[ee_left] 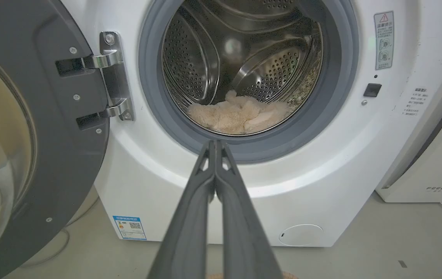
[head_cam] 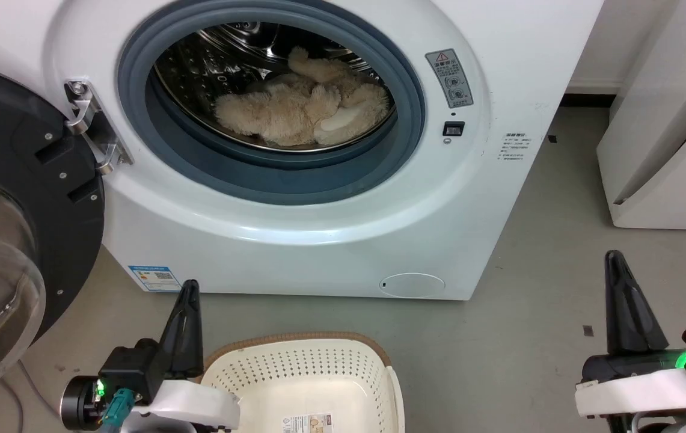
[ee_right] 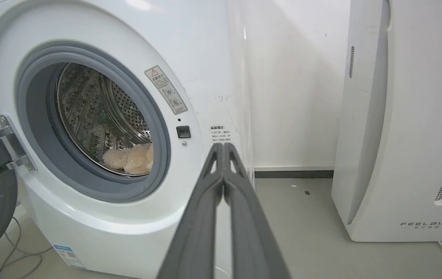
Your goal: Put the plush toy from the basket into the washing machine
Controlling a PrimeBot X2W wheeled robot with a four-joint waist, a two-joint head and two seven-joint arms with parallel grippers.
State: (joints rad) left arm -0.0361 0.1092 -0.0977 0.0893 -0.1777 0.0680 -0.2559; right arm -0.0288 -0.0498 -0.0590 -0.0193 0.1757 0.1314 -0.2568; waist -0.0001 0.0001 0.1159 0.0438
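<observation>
The fluffy cream plush toy [head_cam: 303, 111] lay in the shiny perforated drum of the washing machine [head_cam: 294, 240], ahead of both grippers. The left gripper [head_cam: 189, 287] and the right gripper [head_cam: 614, 257] pointed forward, fingers pressed together, empty. The perforated plastic basket [head_cam: 294, 341] sat just beside the left one.

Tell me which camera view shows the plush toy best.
The head view: it looks down into the steel drum, so the plush toy shows nearly whole, limbs included. The left wrist view gives a low strip above the grey ring. The right wrist view, a small part at the opening's edge.
</observation>
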